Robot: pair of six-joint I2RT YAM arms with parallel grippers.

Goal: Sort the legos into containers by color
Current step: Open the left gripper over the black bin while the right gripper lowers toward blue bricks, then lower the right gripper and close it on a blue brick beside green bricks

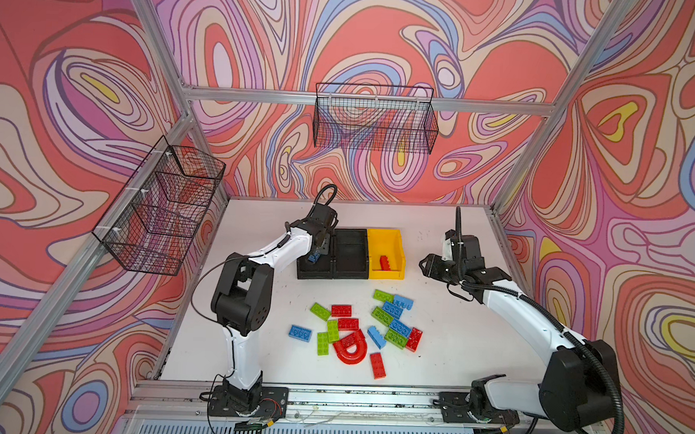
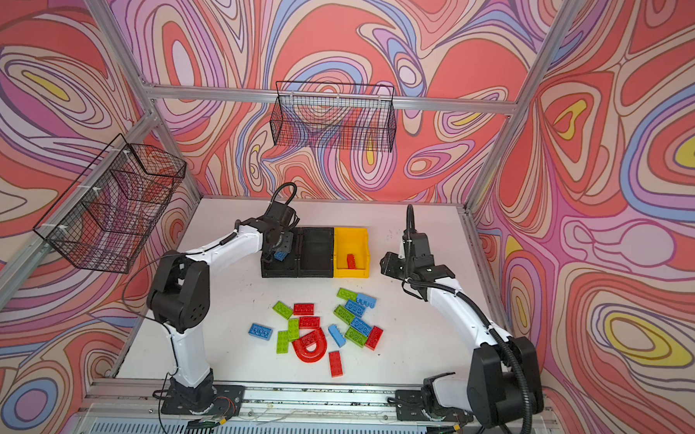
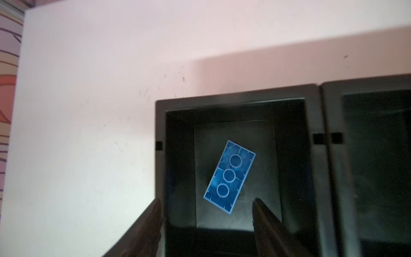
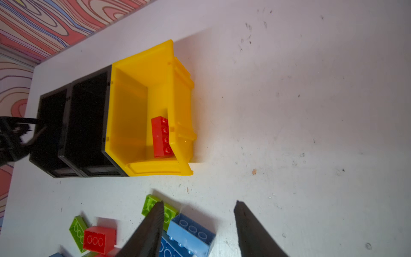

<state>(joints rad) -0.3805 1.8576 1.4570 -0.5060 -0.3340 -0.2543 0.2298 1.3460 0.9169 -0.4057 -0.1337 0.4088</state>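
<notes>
My left gripper (image 1: 318, 250) (image 3: 207, 201) hangs open over the leftmost black container (image 1: 313, 273) (image 3: 235, 99). A blue lego (image 1: 314, 258) (image 3: 230, 177) lies free of the fingers inside that bin's opening, hollow side up. The middle black container (image 1: 350, 250) shows nothing inside. The yellow container (image 1: 385, 232) (image 4: 133, 111) holds one red lego (image 1: 385, 262) (image 4: 161, 136). Loose red, blue and green legos (image 1: 389, 320) and a red arch (image 1: 350, 349) lie in front of the bins. My right gripper (image 1: 426, 265) (image 4: 199, 203) is open and holds nothing, above the table right of the yellow bin.
Two black wire baskets hang on the walls, one at the left (image 1: 161, 210) and one at the back (image 1: 376, 122). Aluminium frame posts stand at the table's corners. A metal rail (image 1: 350, 399) carrying both arm bases runs along the front edge.
</notes>
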